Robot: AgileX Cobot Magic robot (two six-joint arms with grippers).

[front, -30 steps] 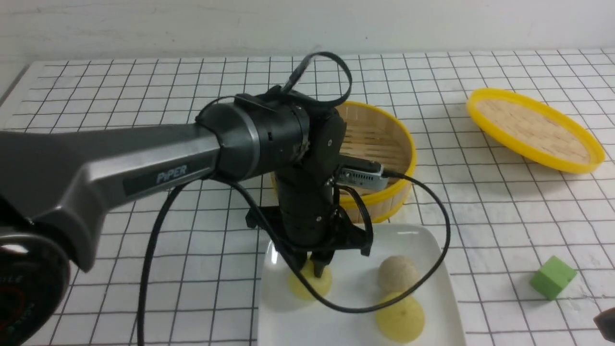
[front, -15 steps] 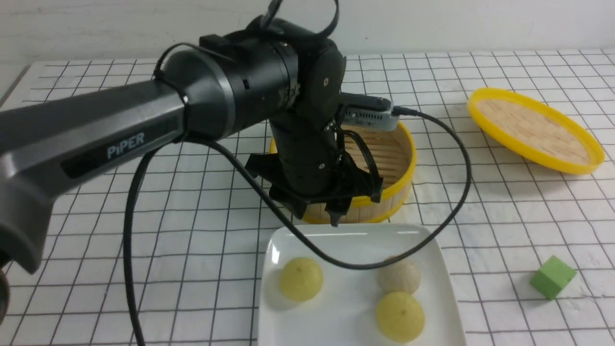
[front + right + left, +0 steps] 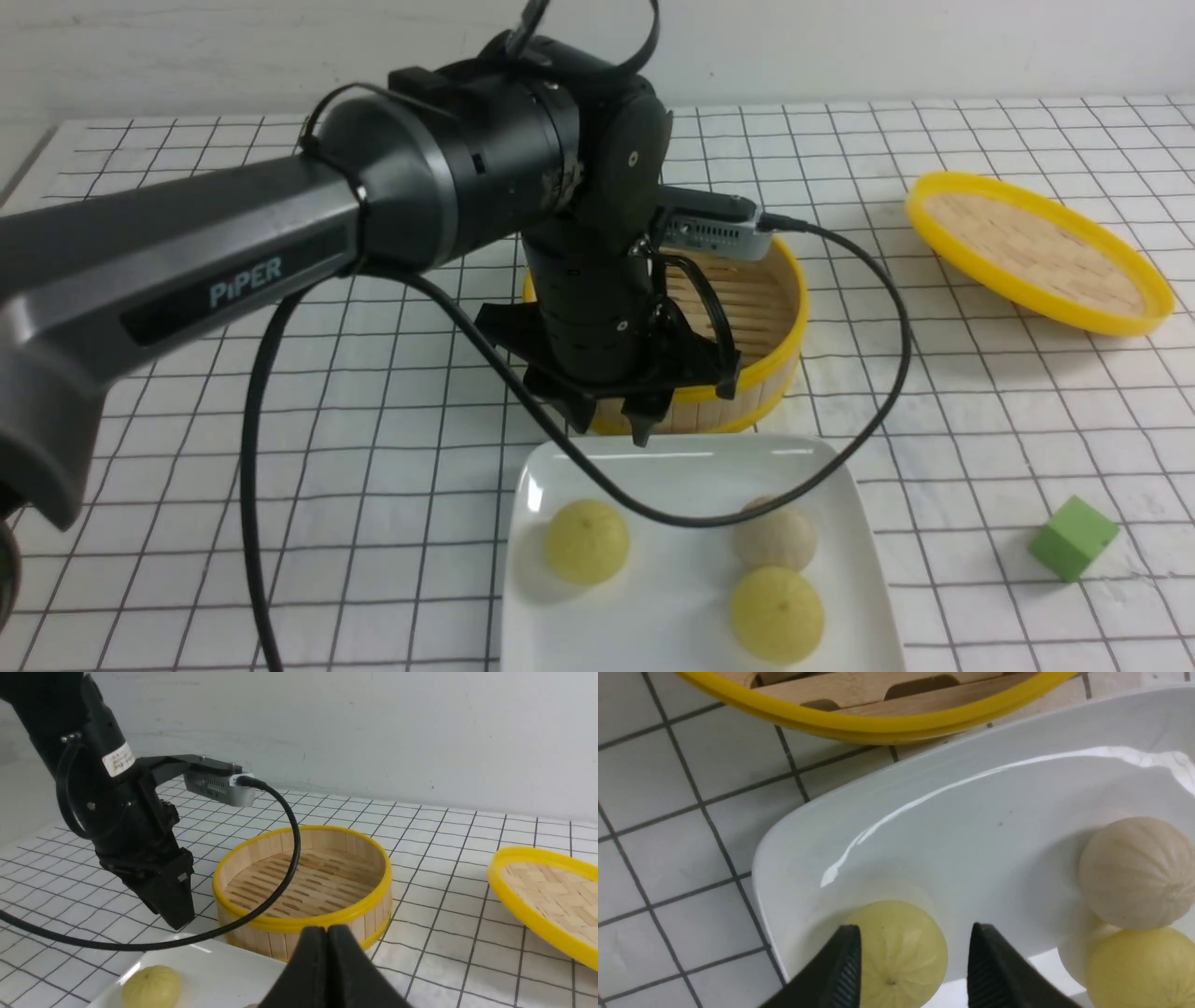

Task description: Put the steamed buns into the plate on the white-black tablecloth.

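1. Around the work I see a round bamboo steamer basket with a yellow rim [image 3: 738, 411] just beyond the glossy white rounded-square plate [image 3: 653, 635], a yellow-rimmed woven lid [image 3: 1036, 252] well off to the right, and a small green block [image 3: 1074, 539] on the cloth right of the plate.
2. Partly hiding the basket from my front camera is my black left gripper [image 3: 611, 425], and its black cable [image 3: 901, 345] loops across the view of the plate.
3. Both small pale yellow-green domed buns [image 3: 586, 541] [image 3: 776, 614] sit inside the plate on the white cloth with a thin black grid [image 3: 373, 448]: one toward its left side, the other farther right and nearer me.
4. A beige-grey bun [image 3: 775, 537] shares the plate, close beside the right-hand yellow one.
5. Each yellow bun lies dome up, its tiny dimple on top; being round, they show me no long axis.
6. My left jaws stand spread with nothing between them; my right gripper [image 3: 329, 928] has its fingers pressed together, pinching nothing.
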